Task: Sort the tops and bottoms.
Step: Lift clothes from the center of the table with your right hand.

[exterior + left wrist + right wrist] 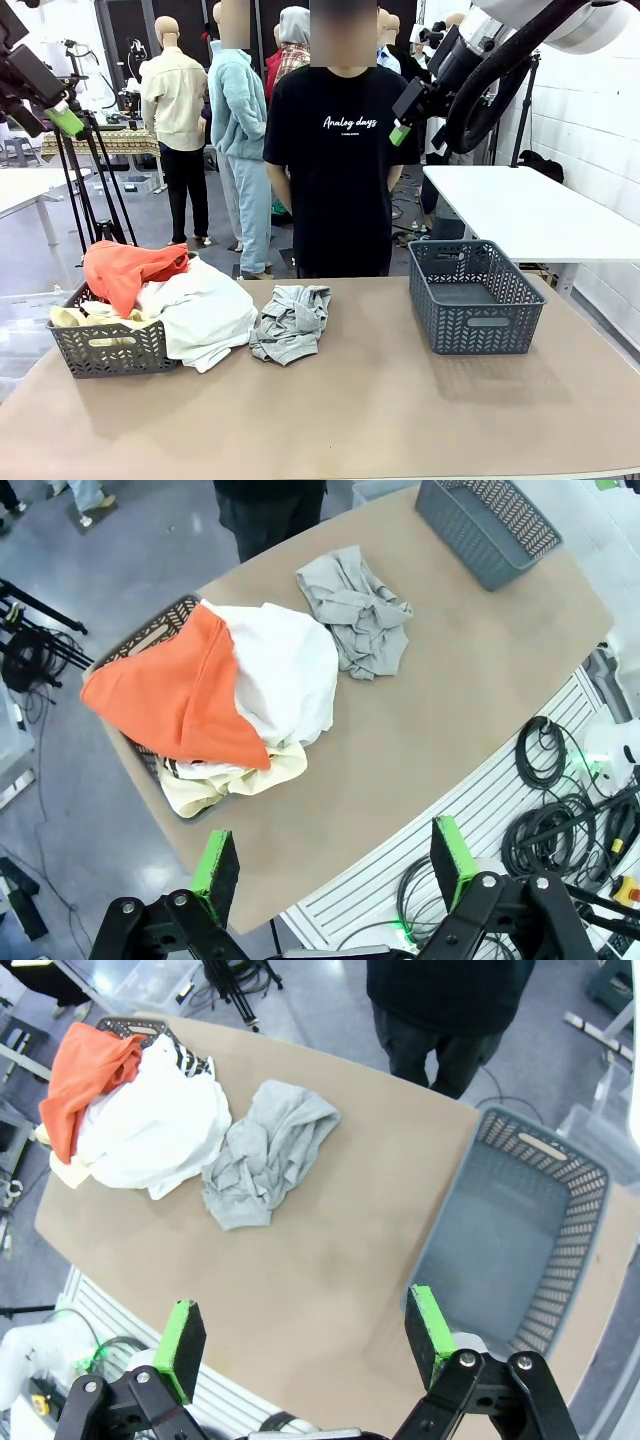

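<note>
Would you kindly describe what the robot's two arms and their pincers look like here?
Both arms have glossy white shells; the right arm carries a thick black cable hose looping under it. Each pincer is black with bright green pads: the left pincer and the right pincer both show angular black linkage fingers, with round silver pivot bolts at the joints, rising to flat green pads.
</note>
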You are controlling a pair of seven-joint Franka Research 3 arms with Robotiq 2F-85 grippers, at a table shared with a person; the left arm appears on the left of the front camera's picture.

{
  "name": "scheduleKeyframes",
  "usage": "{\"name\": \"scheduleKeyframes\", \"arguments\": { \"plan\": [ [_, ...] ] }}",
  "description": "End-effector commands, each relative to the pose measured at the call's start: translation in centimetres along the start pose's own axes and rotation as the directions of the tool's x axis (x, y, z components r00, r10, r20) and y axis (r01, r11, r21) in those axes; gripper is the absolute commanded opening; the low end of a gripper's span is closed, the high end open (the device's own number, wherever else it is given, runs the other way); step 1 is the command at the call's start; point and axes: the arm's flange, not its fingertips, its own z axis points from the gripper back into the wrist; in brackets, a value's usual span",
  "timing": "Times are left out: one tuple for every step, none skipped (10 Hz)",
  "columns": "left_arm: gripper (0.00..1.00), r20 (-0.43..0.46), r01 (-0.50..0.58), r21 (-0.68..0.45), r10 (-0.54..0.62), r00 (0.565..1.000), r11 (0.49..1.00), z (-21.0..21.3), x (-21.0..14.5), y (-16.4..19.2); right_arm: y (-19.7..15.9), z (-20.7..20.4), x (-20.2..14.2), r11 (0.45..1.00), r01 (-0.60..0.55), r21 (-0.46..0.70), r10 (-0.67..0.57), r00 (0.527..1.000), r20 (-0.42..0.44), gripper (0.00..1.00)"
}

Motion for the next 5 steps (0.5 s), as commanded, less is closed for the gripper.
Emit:
{"name": "scheduleKeyframes", "arguments": {
  "plan": [
    [1.0, 0.003, -0.011, 0.003, 0.011, 1.0, 1.0, 0.08, 0.04, 0.14, 0.05, -0.23, -0.52, 1.0, 0.011, -0.008, -0.011, 1.0, -0.002, 1.0],
    [1.0, 0.003, -0.011, 0.003, 0.011, 1.0, 1.0, 0.08, 0.04, 0.14, 0.05, -0.23, -0.52, 1.0, 0.011, -0.008, -0.011, 1.0, -0.002, 1.0],
    [1.0, 0.003, -0.011, 0.003, 0.011, 1.0, 1.0, 0.08, 0.04, 0.14, 0.05, -0.23, -0.52, 1.0, 0.011, -0.008, -0.011, 1.0, -0.002, 1.0],
    [1.0, 0.003, -0.011, 0.003, 0.011, 1.0, 1.0, 0.08, 0.04, 0.14, 0.05, -0.23, -0.52, 1.0, 0.011, -0.008, -0.011, 1.0, -0.002, 1.0],
    [1.0, 0.003, -0.011, 0.003, 0.011, 1.0, 1.0, 0.08, 0.04, 0.14, 0.05, -0.23, -0.52, 1.0, 0.011, -0.008, -0.011, 1.0, -0.002, 1.0]
  ]
}}
